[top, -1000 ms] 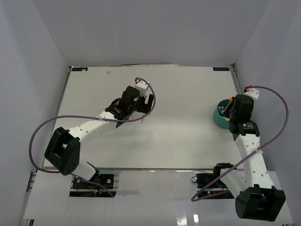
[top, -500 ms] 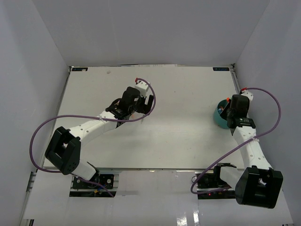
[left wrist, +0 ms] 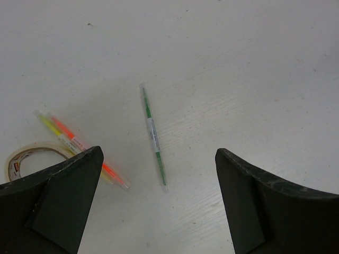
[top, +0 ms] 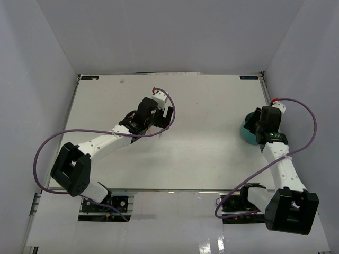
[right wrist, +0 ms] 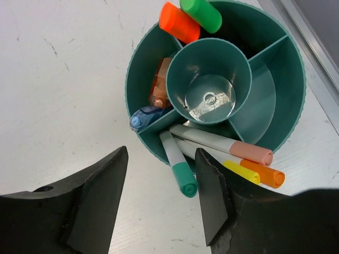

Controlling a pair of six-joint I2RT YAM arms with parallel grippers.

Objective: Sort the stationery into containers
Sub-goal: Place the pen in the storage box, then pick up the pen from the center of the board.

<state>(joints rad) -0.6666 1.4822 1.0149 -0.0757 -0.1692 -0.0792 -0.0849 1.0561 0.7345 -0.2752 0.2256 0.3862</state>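
Left arm: it reaches over the middle-left of the table (top: pixel 212 106), and the left gripper (left wrist: pixel 159 152) hangs above the surface with its jaws spread wide and nothing between them. On the table below it, far left in the wrist view, lies a beige loop (left wrist: pixel 21 157), partly hidden behind the left finger. Just beside the loop lie two thin pens (left wrist: pixel 69 140), one yellow and one orange, side by side and touching, their middles running behind the tip of the same finger. Right of them, apart from both, lies a thin green pen (left wrist: pixel 152 135), flat on the table in the gap between the fingers. Right arm: at the right edge of the table stands the teal cup (right wrist: pixel 288 63), upright, with a round inner well and dividers around it. Its left compartment holds a salmon pen (right wrist: pixel 159 84) and a light blue pen (right wrist: pixel 144 118). The far compartment holds two markers, one with an orange cap (right wrist: pixel 177 22) and one with a green cap (right wrist: pixel 201 13). The near compartment holds four white markers leaning out over the rim: a teal-capped marker (right wrist: pixel 179 168), a pink-capped marker (right wrist: pixel 233 147), a yellow-tipped marker (right wrist: pixel 241 172) and an orange-tipped marker (right wrist: pixel 265 177). The right gripper (right wrist: pixel 163 153) hovers over the near rim, jaws apart and gripping nothing; contact with the teal-capped marker cannot be told.
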